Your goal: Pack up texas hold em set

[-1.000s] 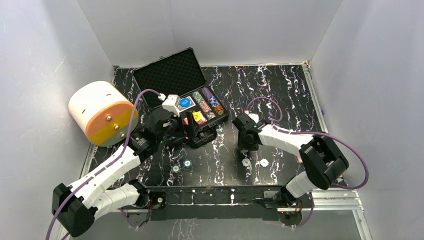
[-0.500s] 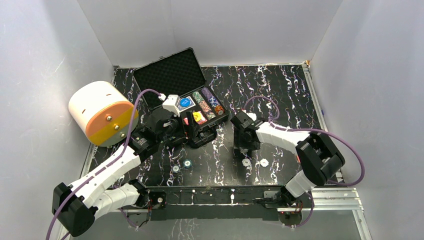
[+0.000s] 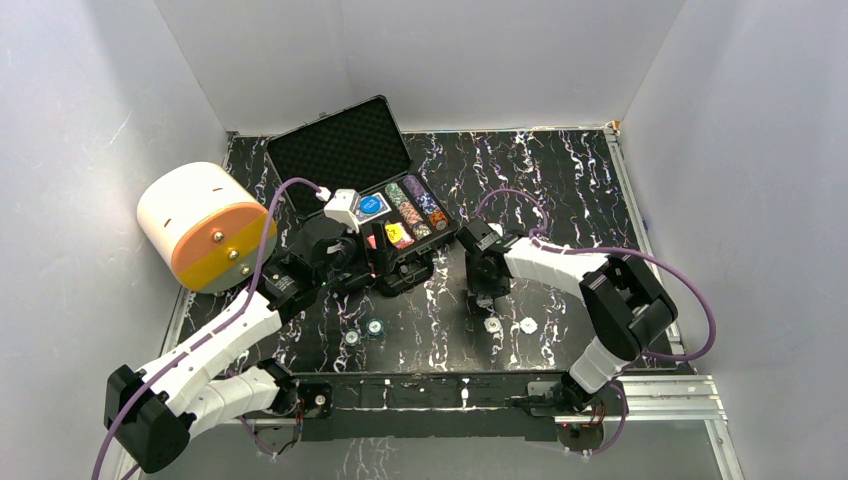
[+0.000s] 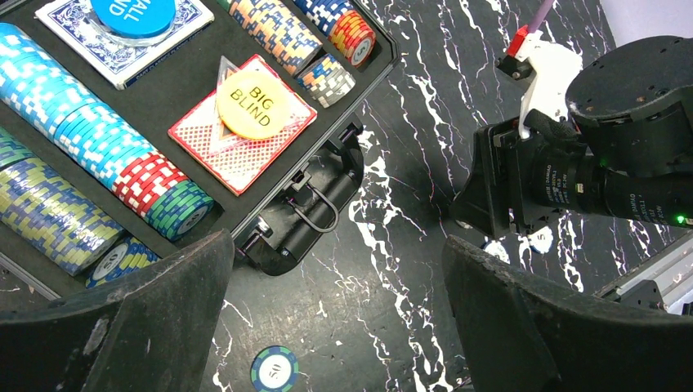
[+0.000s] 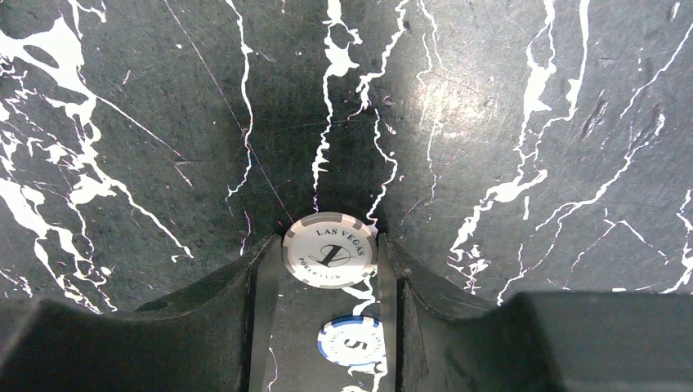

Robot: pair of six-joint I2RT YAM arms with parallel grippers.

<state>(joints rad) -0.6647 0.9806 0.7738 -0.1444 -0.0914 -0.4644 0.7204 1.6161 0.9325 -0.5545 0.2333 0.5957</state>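
The black case [image 3: 345,150] lies open at the back left, its tray filled with rows of poker chips [image 4: 78,131], a blue card deck [image 4: 73,33] and a yellow "BIG BLIND" button [image 4: 254,104] on a red deck. My left gripper [image 3: 352,268] is open and empty well above the table in front of the case's handle [image 4: 315,212]. A green-blue 50 chip [image 4: 274,369] lies on the table. My right gripper [image 3: 487,295] is half open around a white-grey "1" chip [image 5: 330,249], which lies on the table between the fingertips. A blue-white 5 chip [image 5: 351,340] lies on the table below it.
A big white-and-orange cylinder [image 3: 205,225] lies left of the case. Two loose chips [image 3: 375,327] lie near the front left and two pale ones [image 3: 526,324] right of centre. White walls close in the black marbled table [image 3: 560,170] on three sides.
My right arm has swung its gripper a little to the left, toward the case. The left arm and the case have not moved.
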